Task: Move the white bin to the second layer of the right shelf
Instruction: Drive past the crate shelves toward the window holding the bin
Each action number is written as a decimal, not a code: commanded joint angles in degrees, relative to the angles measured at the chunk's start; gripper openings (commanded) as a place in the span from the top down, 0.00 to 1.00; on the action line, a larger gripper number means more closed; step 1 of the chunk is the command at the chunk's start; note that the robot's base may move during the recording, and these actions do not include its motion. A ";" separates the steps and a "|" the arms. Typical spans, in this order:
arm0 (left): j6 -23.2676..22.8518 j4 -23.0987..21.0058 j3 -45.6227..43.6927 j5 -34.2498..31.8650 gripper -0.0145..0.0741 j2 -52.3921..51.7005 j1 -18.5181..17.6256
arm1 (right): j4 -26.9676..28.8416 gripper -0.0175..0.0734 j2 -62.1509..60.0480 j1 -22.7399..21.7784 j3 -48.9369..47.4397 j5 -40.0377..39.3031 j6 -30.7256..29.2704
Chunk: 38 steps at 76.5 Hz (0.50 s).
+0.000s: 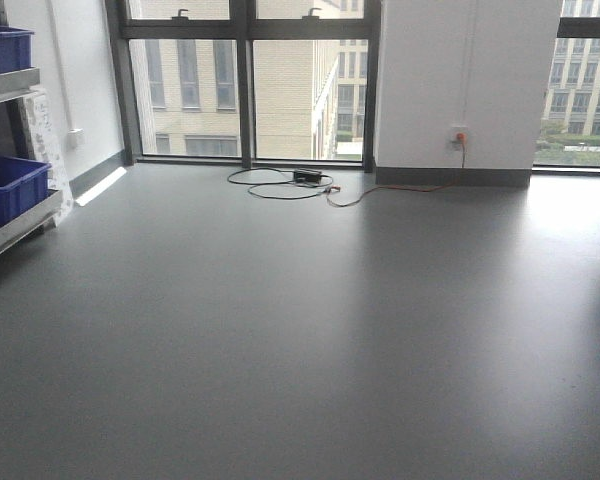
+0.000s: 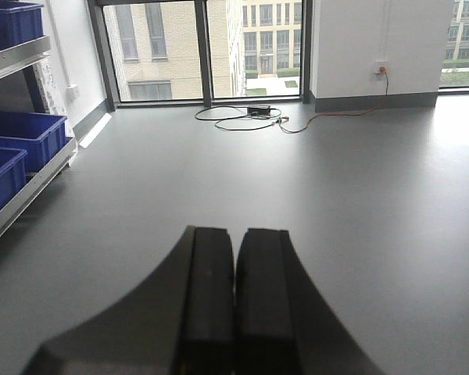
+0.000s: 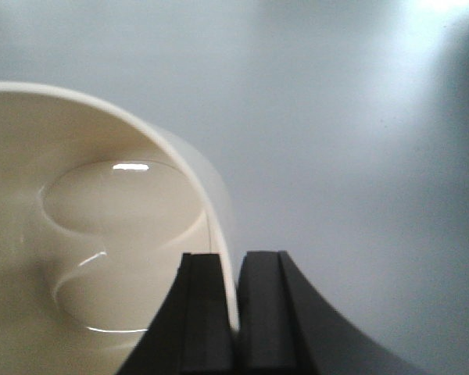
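Right wrist view, nearest first: the right gripper (image 3: 235,264) has its two black fingers (image 3: 203,312) pressed onto the rim wall of the white bin (image 3: 102,234), one finger inside the tub and one outside. The bin fills the lower left of this view, glossy and cream, its smooth walls plain, with light glinting off the rounded base. The gripper tilts downward, and only blurred grey floor (image 3: 359,117) lies past the bin.

In the left wrist view the left gripper (image 2: 236,234) is pressed together with nothing between its fingers. It points forward, almost level, over the floor toward the windows. Farther off on the left, blue crates (image 2: 23,133) sit on two tiers of a steel rack (image 2: 19,58). Beyond, a looped black cable (image 2: 238,117) and an orange lead run across the floor to a wall socket (image 2: 381,68). Through the windows (image 1: 290,95) stands a pale brick building.
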 commanded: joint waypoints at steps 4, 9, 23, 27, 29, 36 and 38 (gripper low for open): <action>-0.30 0.00 2.11 -5.02 0.74 -0.79 -0.18 | 0.08 0.76 0.54 -0.47 -1.72 -5.28 0.22; -0.30 0.00 2.11 -5.02 0.74 -0.79 -0.18 | 0.08 0.76 0.54 -0.47 -1.72 -5.28 0.22; -0.30 0.00 2.11 -5.02 0.74 -0.79 -0.18 | 0.08 0.76 0.54 -0.47 -1.72 -5.28 0.22; -0.30 0.00 2.11 -5.02 0.74 -0.79 -0.18 | 0.08 0.76 0.54 -0.47 -1.72 -5.28 0.22; -0.30 0.00 2.11 -5.02 0.74 -0.79 -0.18 | 0.08 0.76 0.54 -0.47 -1.72 -5.28 0.22; -0.30 0.00 2.11 -5.02 0.74 -0.79 -0.18 | 0.08 0.76 0.54 -0.47 -1.72 -5.28 0.22; -0.30 0.00 2.11 -5.02 0.74 -0.79 -0.18 | 0.08 0.76 0.54 -0.47 -1.72 -5.28 0.22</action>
